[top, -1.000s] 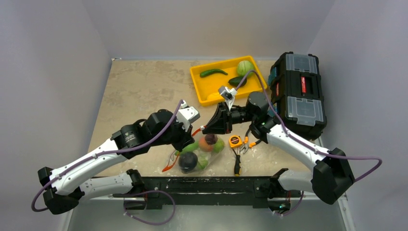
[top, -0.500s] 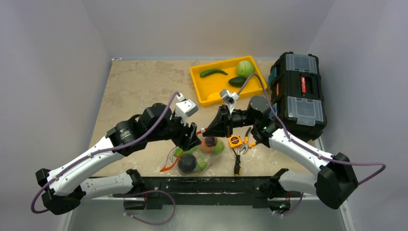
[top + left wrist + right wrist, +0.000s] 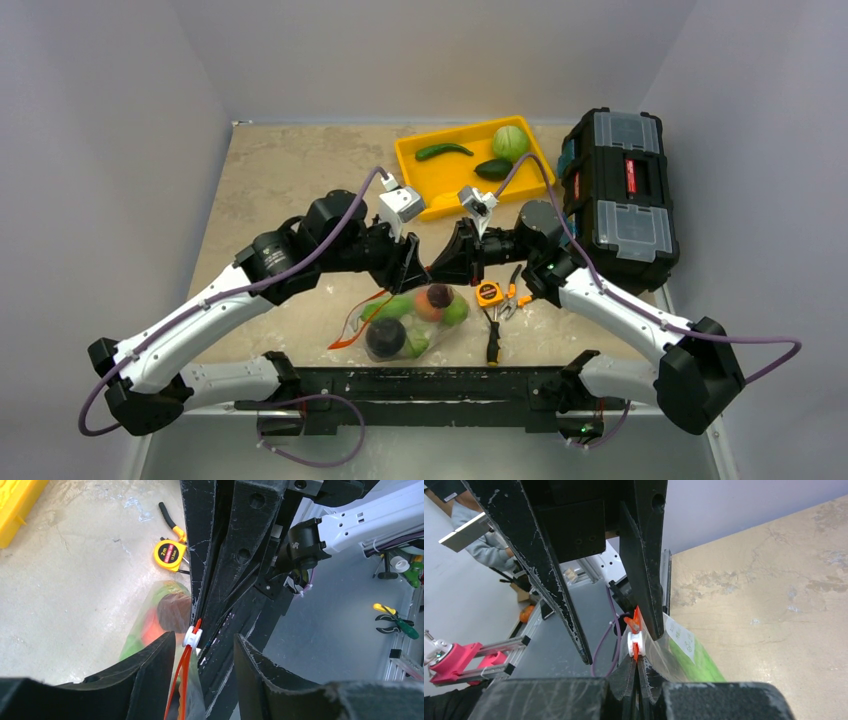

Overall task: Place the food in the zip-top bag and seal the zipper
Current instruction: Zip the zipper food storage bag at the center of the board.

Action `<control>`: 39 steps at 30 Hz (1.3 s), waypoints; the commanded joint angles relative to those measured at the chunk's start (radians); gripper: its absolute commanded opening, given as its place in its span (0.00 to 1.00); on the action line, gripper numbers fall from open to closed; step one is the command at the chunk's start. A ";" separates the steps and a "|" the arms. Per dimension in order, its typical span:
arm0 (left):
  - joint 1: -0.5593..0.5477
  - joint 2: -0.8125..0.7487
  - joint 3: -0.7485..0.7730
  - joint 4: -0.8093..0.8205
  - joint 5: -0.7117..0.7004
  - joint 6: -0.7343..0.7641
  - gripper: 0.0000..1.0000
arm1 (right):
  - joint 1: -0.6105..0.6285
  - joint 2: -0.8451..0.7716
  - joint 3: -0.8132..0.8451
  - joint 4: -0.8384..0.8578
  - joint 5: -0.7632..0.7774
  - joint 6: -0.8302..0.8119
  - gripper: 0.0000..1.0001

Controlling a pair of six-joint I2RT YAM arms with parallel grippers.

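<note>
The left arm (image 3: pixel 215 300) reaches in from the left and the right arm (image 3: pixel 610 305) from the right. Both elbows are bent and both wrists are roughly level, so the two sets of jaws meet tip to tip. The right jaws are pinched together on the zipper (image 3: pixel 192 638). The left jaws stand apart, one finger (image 3: pixel 150 675) on each side of the right jaws' tips.
</note>
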 commanded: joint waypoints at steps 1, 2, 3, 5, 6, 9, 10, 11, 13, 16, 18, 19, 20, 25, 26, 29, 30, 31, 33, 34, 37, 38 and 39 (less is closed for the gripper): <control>0.013 -0.001 0.031 0.040 0.032 0.004 0.44 | 0.004 -0.021 0.015 0.026 0.009 -0.011 0.00; 0.013 -0.001 0.031 0.042 0.033 0.004 0.43 | 0.004 -0.020 0.015 0.024 0.009 -0.013 0.00; 0.017 0.004 0.032 0.044 0.036 0.006 0.40 | 0.004 -0.019 0.017 0.023 0.010 -0.015 0.00; 0.016 0.012 0.033 0.040 0.044 0.009 0.34 | 0.003 -0.020 0.017 0.022 0.017 -0.015 0.00; 0.016 0.014 0.032 0.038 0.046 0.012 0.30 | 0.004 -0.022 0.017 0.020 0.023 -0.015 0.00; 0.018 0.014 0.024 0.032 0.047 0.015 0.17 | 0.004 -0.022 0.016 0.013 0.049 -0.009 0.00; 0.017 0.014 0.022 0.032 0.047 0.016 0.15 | 0.004 -0.020 0.019 0.008 0.057 -0.007 0.00; 0.017 0.015 0.018 0.031 0.041 0.017 0.13 | 0.003 -0.018 0.019 0.006 0.059 -0.006 0.00; 0.020 0.016 0.016 0.025 0.030 0.019 0.06 | 0.004 -0.020 0.018 0.005 0.077 -0.005 0.00; 0.021 0.017 0.014 0.013 0.014 0.022 0.00 | 0.004 -0.053 0.001 0.002 0.139 -0.012 0.00; 0.021 0.014 0.007 0.003 -0.004 0.025 0.00 | 0.003 -0.078 -0.016 0.016 0.169 -0.001 0.00; 0.021 0.014 0.003 -0.001 -0.007 0.027 0.00 | 0.005 -0.086 -0.028 0.037 0.181 0.016 0.00; 0.021 0.011 -0.004 -0.002 -0.008 0.029 0.00 | 0.006 -0.097 -0.042 0.069 0.195 0.033 0.00; 0.021 0.001 -0.033 0.001 -0.002 0.026 0.00 | 0.009 -0.151 -0.100 0.141 0.296 0.082 0.00; 0.020 -0.002 -0.039 0.000 -0.002 0.025 0.00 | 0.009 -0.157 -0.106 0.151 0.307 0.092 0.00; 0.021 -0.009 -0.055 -0.004 0.008 0.024 0.00 | 0.009 -0.155 -0.114 0.187 0.312 0.121 0.00; 0.021 -0.013 -0.061 -0.006 0.011 0.023 0.00 | 0.009 -0.151 -0.115 0.190 0.306 0.124 0.00; 0.021 -0.019 -0.067 0.039 0.011 0.023 0.00 | 0.009 -0.149 -0.114 0.188 0.300 0.119 0.00; 0.021 -0.034 -0.078 -0.004 0.008 0.022 0.00 | 0.009 -0.150 -0.116 0.177 0.297 0.108 0.00; 0.021 -0.040 -0.080 -0.011 0.005 0.022 0.00 | 0.009 -0.156 -0.116 0.176 0.295 0.107 0.00; 0.021 -0.069 -0.090 -0.018 0.000 0.021 0.00 | 0.008 -0.165 -0.111 0.157 0.295 0.099 0.00; 0.023 -0.078 -0.099 -0.011 -0.001 0.018 0.00 | 0.007 -0.162 -0.109 0.157 0.277 0.101 0.00; 0.023 -0.086 -0.104 -0.003 -0.002 0.016 0.00 | 0.004 -0.153 -0.107 0.161 0.253 0.099 0.00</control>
